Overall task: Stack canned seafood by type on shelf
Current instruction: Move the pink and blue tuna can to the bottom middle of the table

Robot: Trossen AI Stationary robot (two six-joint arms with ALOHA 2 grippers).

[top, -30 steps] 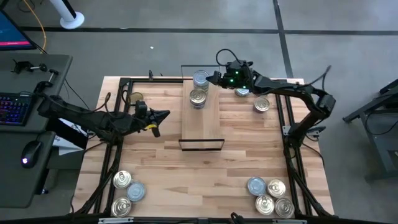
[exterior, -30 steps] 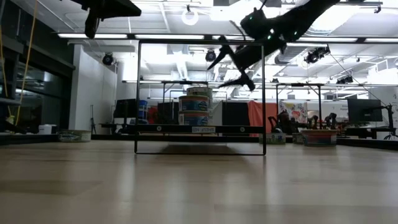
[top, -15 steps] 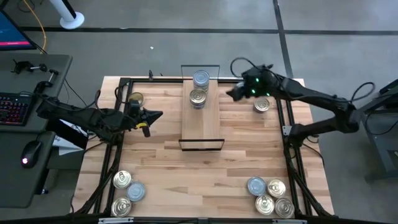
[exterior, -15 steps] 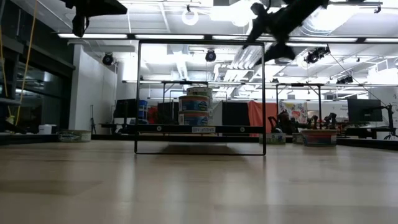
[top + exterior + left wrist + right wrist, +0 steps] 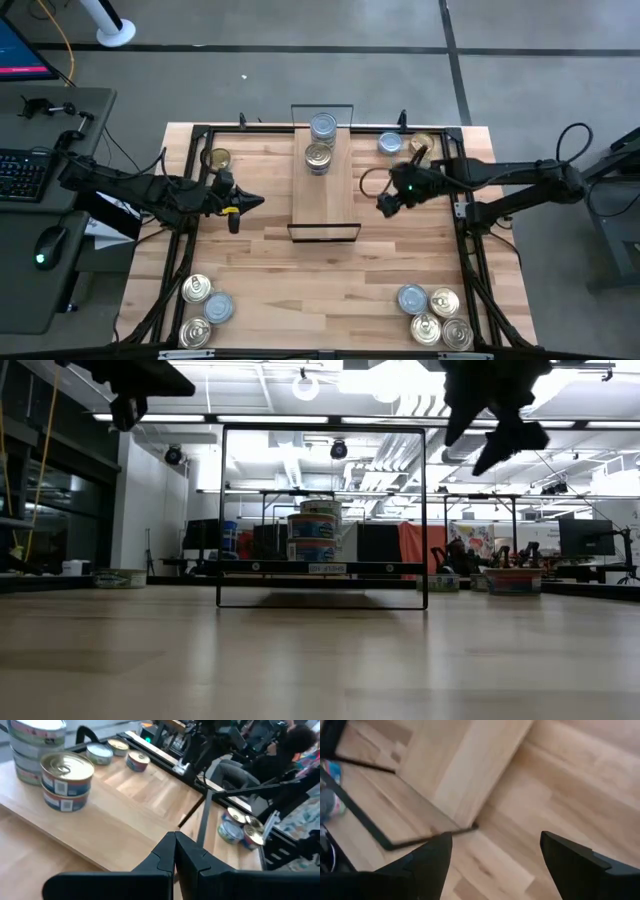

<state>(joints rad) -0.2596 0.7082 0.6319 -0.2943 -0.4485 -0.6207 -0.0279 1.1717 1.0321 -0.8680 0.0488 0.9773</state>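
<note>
The shelf [image 5: 325,190] is a light-wood plank with black wire frames at its short ends, lying mid-table. At its far end stand a silver-blue-topped stack of tins [image 5: 323,126] and a gold-topped stack [image 5: 319,156]; the left wrist view shows the gold-topped stack [image 5: 66,780] too. My right gripper [image 5: 384,206] hangs open above the bare table just right of the shelf, pointing steeply down, and its wrist view shows nothing between the fingers of the right gripper [image 5: 495,855]. My left gripper [image 5: 258,201] hovers shut to the left of the shelf, holding nothing.
Loose tins lie at the far right [image 5: 390,144] [image 5: 420,147], the far left [image 5: 215,158], the near left corner [image 5: 205,305] and the near right corner [image 5: 432,315]. Black frame rails [image 5: 465,215] run along the table's sides. A desk with a keyboard stands off the left edge.
My right gripper has swung from beside the stacks at the shelf's far end toward the table's right and near edge, tipping downward and staying open. The tins on the shelf have kept still. My left gripper has drifted slightly toward the near edge, still shut.
</note>
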